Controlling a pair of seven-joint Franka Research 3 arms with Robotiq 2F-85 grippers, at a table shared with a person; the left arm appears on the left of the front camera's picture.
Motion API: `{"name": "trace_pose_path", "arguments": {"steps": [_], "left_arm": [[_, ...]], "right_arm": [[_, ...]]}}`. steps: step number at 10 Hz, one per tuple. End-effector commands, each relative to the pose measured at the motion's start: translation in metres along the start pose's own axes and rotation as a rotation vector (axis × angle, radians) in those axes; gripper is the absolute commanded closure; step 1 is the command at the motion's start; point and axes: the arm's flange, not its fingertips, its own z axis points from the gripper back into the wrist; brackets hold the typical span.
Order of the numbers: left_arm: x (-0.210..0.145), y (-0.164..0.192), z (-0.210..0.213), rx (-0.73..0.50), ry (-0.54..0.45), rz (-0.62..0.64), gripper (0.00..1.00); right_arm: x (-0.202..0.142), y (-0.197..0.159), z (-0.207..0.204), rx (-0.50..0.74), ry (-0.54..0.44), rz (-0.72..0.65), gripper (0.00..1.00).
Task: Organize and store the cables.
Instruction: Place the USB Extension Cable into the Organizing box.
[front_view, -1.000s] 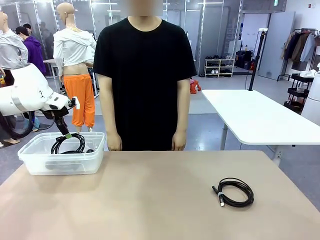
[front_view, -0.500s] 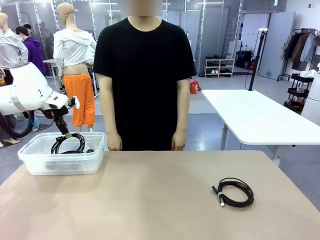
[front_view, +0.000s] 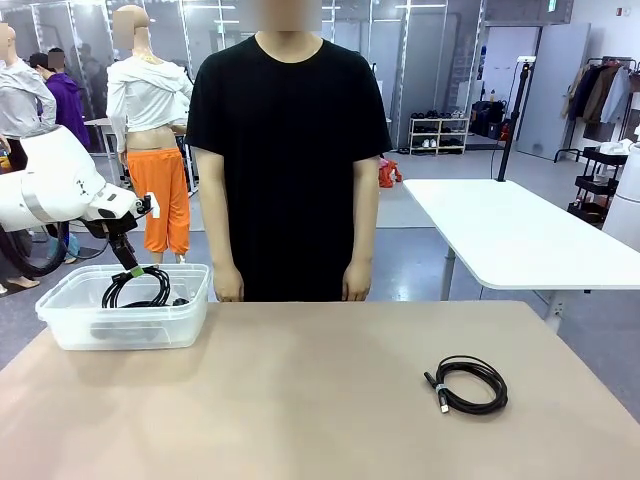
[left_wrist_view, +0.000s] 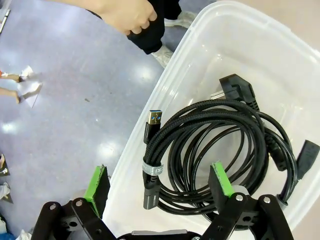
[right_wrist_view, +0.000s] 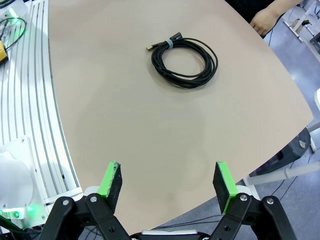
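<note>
Plastic bin (front_view: 62, 322): far left of the table (front_view: 300, 400), holds first coil (left_wrist_view: 215, 145) lying on a power lead (left_wrist_view: 235, 89).
Left gripper (left_wrist_view: 159, 181): fingers spread wide, holding nothing. One pad is over the coil, the other outside the bin wall.
Second coil (front_view: 468, 384): loose on the table's right side, well apart from the bin.
Right gripper (right_wrist_view: 167, 182): fingers apart, empty, second coil well ahead of it.
Risk, pull-out: I reckon a pad could hook a loop and drag the coil over the rim.
Risk, sideways move: the straddled wall could shove the bin.

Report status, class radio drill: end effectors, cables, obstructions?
Left end effector open over bin, coiled cable inside. Right end effector open, empty. Second cable loose on table. Path clear.
</note>
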Motion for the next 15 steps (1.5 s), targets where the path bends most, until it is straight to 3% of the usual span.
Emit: {"name": "trace_pose_path", "arguments": {"steps": [1,6,8,12,15], "left_arm": [[0.000,0.002,-0.001,0.006,0.005,0.002,0.00],[0.000,0.000,0.000,0.000,0.000,0.000,0.02],[-0.013,-0.011,0.050,-0.019,-0.105,-0.113,0.00],[-0.110,-0.087,0.123,-0.067,-0.383,-0.231,0.00],[-0.184,-0.176,0.164,-0.036,-0.596,-0.126,0.00]], "right_arm": [[0.002,-0.002,0.002,-0.002,-0.012,-0.012,0.08],[0.002,-0.002,0.002,-0.002,-0.012,-0.012,0.08],[0.002,-0.002,0.002,-0.002,-0.012,-0.012,0.08],[0.002,-0.002,0.002,-0.002,-0.012,-0.012,0.08],[0.002,-0.002,0.002,-0.002,-0.012,-0.012,0.08]]}}
